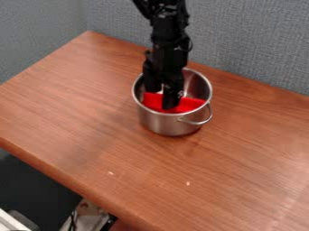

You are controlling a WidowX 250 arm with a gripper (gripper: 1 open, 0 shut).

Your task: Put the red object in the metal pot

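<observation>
I see the gripper [165, 93] reaching down into the metal pot [176, 120], jaws spread, holding nothing. Red object [182, 105] lies on the pot floor directly beneath the fingers; long axis probably left-right, hard to confirm.

metal pot [182, 115]: small, shiny, round, straight-sided steel, standing upright on the wooden tabletop [85, 108], toward its far side near the back edge. One loop handle shows at the rim on the right. red object [154, 100]: bright red, lying inside the pot at the bottom; only patches of it show, on both sides of the fingers, so exact pose can't be read
</observation>
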